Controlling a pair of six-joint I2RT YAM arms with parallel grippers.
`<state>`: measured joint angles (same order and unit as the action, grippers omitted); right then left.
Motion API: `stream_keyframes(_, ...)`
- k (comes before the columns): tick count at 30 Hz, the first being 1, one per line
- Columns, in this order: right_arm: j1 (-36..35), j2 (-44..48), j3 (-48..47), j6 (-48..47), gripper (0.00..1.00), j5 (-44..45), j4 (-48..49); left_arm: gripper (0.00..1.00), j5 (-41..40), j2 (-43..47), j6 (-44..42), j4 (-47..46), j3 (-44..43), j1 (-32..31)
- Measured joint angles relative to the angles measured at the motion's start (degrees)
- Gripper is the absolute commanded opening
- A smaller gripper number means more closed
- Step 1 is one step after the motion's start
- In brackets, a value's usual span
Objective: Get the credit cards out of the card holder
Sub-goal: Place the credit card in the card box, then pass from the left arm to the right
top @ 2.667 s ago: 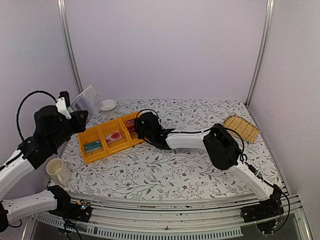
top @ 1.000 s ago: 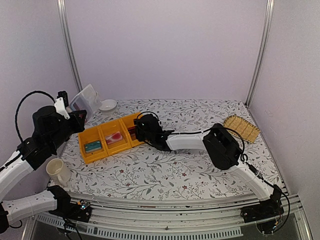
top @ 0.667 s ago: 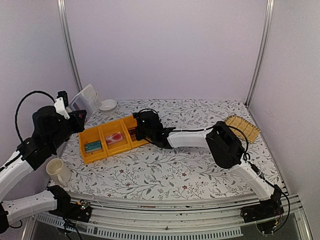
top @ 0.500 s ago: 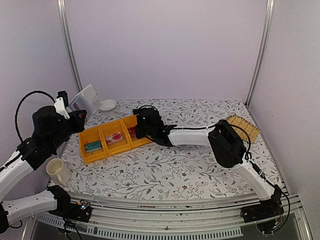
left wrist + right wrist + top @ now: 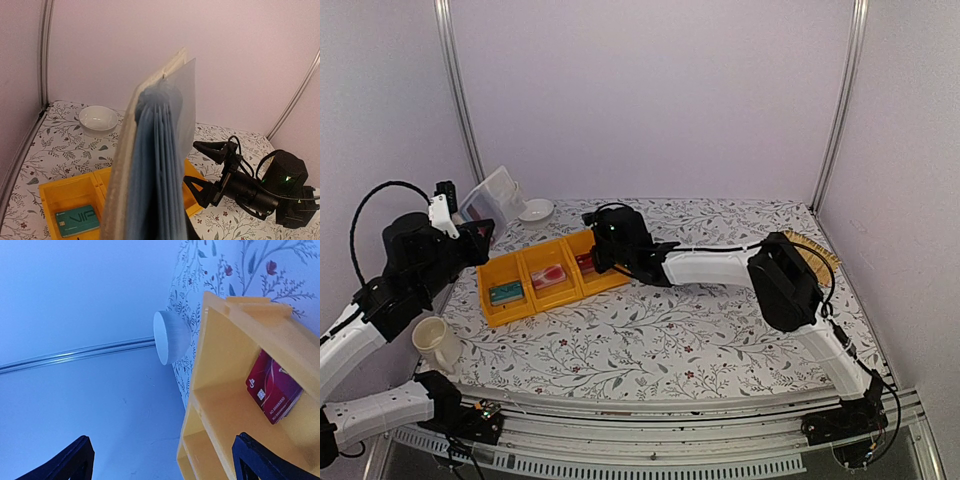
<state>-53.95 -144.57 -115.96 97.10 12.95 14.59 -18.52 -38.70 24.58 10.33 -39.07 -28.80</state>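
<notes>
My left gripper (image 5: 475, 222) holds the card holder (image 5: 490, 194) upright at the back left, shut on its lower edge. In the left wrist view the card holder (image 5: 150, 165) fills the middle and hides my fingers. A teal card (image 5: 504, 292), a pink card (image 5: 551, 273) and a red card (image 5: 586, 263) each lie in one compartment of the yellow bins (image 5: 520, 262). My right gripper (image 5: 604, 246) hovers open over the right compartment with nothing between its fingers. The right wrist view has the right gripper (image 5: 165, 460) above the red card (image 5: 274, 390).
A white bowl (image 5: 535, 209) sits behind the bins near the back wall. A cream mug (image 5: 437, 343) stands at the front left edge. A woven straw basket (image 5: 812, 252) lies at the right, partly behind my right arm.
My right gripper has opened and risen out of the right compartment, drawing slightly back. The red card stays in the bin. The left arm and card holder have not moved.
</notes>
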Motion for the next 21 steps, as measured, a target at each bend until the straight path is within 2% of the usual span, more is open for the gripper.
stream_keyframes(3,-0.04,4.55,2.38,-7.06,0.99,1.07,0.13,0.0,3.3,0.92,-1.11,-1.66,0.79,0.04)
stream_keyframes(7,0.02,16.33,12.85,-19.3,0.99,3.45,8.37,0.0,10.49,2.86,-3.06,-5.18,2.1,0.11)
stream_keyframes(9,0.09,22.84,18.64,-28.41,0.99,4.07,15.82,0.0,15.3,3.74,-3.98,-7.45,2.51,0.11)
stream_keyframes(12,0.17,29.68,21.73,-43.34,0.99,3.61,21.81,0.0,22.69,3.98,-4.92,-10.71,2.54,0.11)
stream_keyframes(16,0.74,37.99,23.89,-66.88,0.99,-1.49,24.96,0.0,32.06,3.56,-5.7,-14.27,2.54,0.11)
stream_keyframes(18,1.64,43.87,28.3,-77.0,0.99,-5.66,26.27,0.0,37.4,3.13,-5.84,-15.89,2.51,0.11)
stream_keyframes(21,4.7,51.8,34.6,-83.8,0.99,-13.07,27.74,0.0,43.65,2.58,-5.44,-18.56,2.51,0.11)
